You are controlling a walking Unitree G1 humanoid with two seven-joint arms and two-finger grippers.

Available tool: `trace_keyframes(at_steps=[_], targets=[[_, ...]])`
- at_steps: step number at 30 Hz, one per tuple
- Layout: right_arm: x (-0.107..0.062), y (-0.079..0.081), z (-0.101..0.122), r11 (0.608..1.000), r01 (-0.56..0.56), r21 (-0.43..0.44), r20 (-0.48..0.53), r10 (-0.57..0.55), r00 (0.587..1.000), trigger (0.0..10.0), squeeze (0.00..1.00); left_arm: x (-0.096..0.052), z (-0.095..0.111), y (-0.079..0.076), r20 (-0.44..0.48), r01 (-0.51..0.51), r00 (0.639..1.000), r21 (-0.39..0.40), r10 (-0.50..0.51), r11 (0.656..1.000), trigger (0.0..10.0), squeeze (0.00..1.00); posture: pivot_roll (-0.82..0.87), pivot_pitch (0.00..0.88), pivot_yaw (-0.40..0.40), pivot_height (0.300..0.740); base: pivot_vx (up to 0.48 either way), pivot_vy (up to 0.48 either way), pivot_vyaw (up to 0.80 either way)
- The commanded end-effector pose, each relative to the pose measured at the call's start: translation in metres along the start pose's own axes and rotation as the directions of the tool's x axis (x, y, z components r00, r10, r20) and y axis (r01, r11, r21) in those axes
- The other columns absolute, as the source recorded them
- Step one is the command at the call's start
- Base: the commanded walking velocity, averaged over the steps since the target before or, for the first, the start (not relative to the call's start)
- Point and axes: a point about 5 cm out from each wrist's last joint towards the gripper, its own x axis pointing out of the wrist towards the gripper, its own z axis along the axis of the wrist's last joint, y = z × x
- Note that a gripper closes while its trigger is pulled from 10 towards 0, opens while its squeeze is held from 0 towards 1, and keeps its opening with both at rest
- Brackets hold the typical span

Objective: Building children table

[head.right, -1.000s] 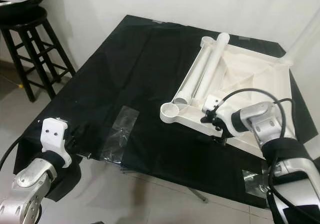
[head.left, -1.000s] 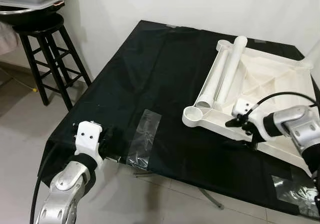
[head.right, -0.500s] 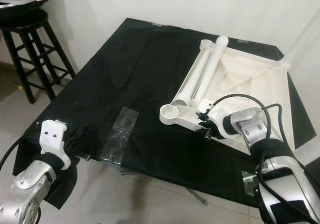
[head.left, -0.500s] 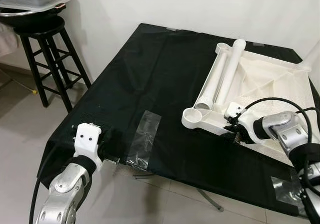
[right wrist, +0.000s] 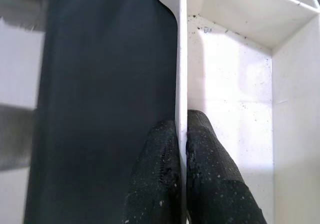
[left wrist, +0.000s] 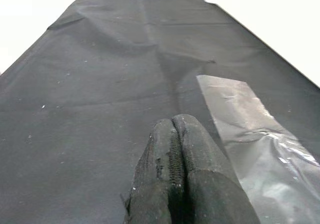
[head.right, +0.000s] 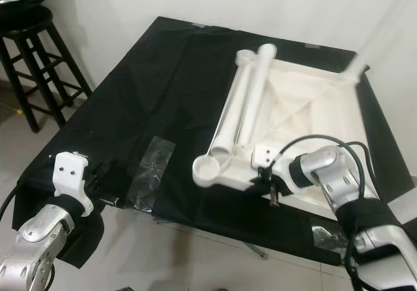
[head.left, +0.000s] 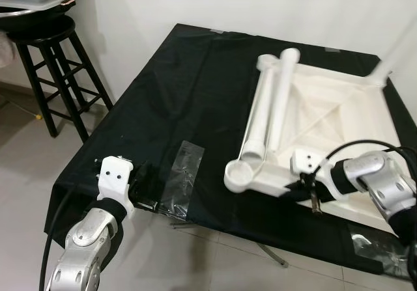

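Tabletop (head.left: 339, 118) lies upside down on your black counter (head.left: 189, 96), two white legs (head.left: 270, 105) resting along its far-left edge. Your right claw (right wrist: 181, 134) is clenched on the near rim; your left claw (left wrist: 176, 149) sits closed, empty, well apart at the counter's near-left corner.

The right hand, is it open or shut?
Shut: the right hand pinches the white tabletop's thin rim between its fingers.
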Motion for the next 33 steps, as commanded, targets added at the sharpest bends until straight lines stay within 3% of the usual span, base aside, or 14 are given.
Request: trace_keyframes(at_steps=[1,8,9,12,13,21,23,24,27,28,29,30,31,33], targets=[[0.007,0.010,-0.007,0.995,-0.090,-0.041,-0.076,0.087,0.993,0.0,0.00,-0.001,-0.003,-0.001,-0.011,0.009,1.000,0.011,-0.009,1.000,10.0,0.00,0.00,0.092,-0.043,0.740,0.000,0.000,0.00],[0.000,0.010,-0.010,0.998,-0.036,-0.050,-0.100,0.031,0.994,0.2,0.00,-0.001,-0.003,-0.001,-0.015,0.017,1.000,0.015,-0.017,1.000,10.0,0.00,0.00,0.089,-0.040,0.740,0.000,0.000,0.00],[0.001,0.010,-0.006,0.999,-0.012,-0.038,-0.072,0.010,0.997,10.0,0.00,-0.001,-0.003,-0.001,-0.015,0.017,1.000,0.017,-0.017,1.000,10.0,0.00,0.00,0.089,-0.040,0.740,0.000,0.000,0.00],[0.001,0.017,0.001,0.999,-0.049,-0.021,-0.019,0.049,0.999,10.0,0.00,-0.001,-0.003,-0.002,-0.014,0.018,1.000,0.019,-0.018,1.000,10.0,0.00,0.00,0.088,-0.044,0.740,0.000,0.000,0.00],[-0.001,0.019,0.006,0.998,-0.056,-0.017,0.023,0.056,0.998,10.0,1.00,-0.001,-0.002,-0.002,-0.011,0.016,1.000,0.019,-0.015,1.000,10.0,0.00,-0.01,0.087,-0.045,0.740,0.000,0.000,0.00],[-0.016,0.020,0.033,1.000,-0.007,-0.016,0.236,0.010,0.972,10.0,1.00,0.000,0.002,0.000,0.006,0.008,1.000,0.011,-0.008,1.000,10.0,0.00,-0.03,0.089,-0.040,0.740,0.000,0.000,0.00],[-0.027,0.021,0.051,0.999,0.040,-0.025,0.359,-0.029,0.933,10.0,1.00,0.003,0.008,0.003,0.024,0.011,1.000,0.024,-0.012,1.000,10.0,0.00,-0.03,0.090,-0.027,0.740,0.000,0.000,0.00],[-0.027,0.021,0.051,0.999,0.040,-0.025,0.359,-0.029,0.933,10.0,1.00,0.003,0.008,0.003,0.024,0.011,1.000,0.024,-0.012,1.000,10.0,0.00,-0.03,0.090,-0.027,0.740,0.000,0.000,0.00],[-0.038,0.028,0.075,0.997,0.071,-0.016,0.533,-0.051,0.845,10.0,1.00,0.009,0.017,0.007,0.053,0.014,0.998,0.040,-0.016,0.999,10.0,0.00,-0.04,0.091,-0.022,0.740,0.000,0.000,0.00],[-0.042,0.028,0.085,0.996,0.090,0.000,0.619,-0.071,0.782,10.0,1.00,0.011,0.021,0.008,0.063,0.012,0.998,0.046,-0.015,0.999,10.0,0.00,-0.04,0.090,-0.021,0.740,0.000,0.000,0.00],[-0.042,0.028,0.085,0.996,0.090,0.000,0.619,-0.071,0.782,10.0,1.00,0.011,0.021,0.008,0.063,0.012,0.998,0.046,-0.015,0.999,10.0,0.00,-0.04,0.090,-0.021,0.740,0.000,0.000,0.00],[-0.046,0.023,0.101,0.984,0.155,0.090,0.763,-0.168,0.624,10.0,1.00,0.013,0.025,0.010,0.077,0.008,0.997,0.056,-0.012,0.998,10.0,0.00,-0.05,0.088,-0.022,0.740,0.000,0.000,0.00],[-0.046,0.023,0.101,0.984,0.155,0.090,0.763,-0.168,0.624,10.0,1.00,0.013,0.025,0.010,0.077,0.008,0.997,0.056,-0.012,0.998,10.0,0.00,-0.05,0.088,-0.022,0.740,0.000,0.000,0.00],[-0.041,0.015,0.112,0.955,0.173,0.241,0.836,-0.295,0.463,10.0,1.00,0.014,0.028,0.012,0.093,-0.001,0.996,0.055,-0.005,0.998,10.0,0.00,-0.05,0.089,-0.021,0.740,0.000,0.000,0.00]])
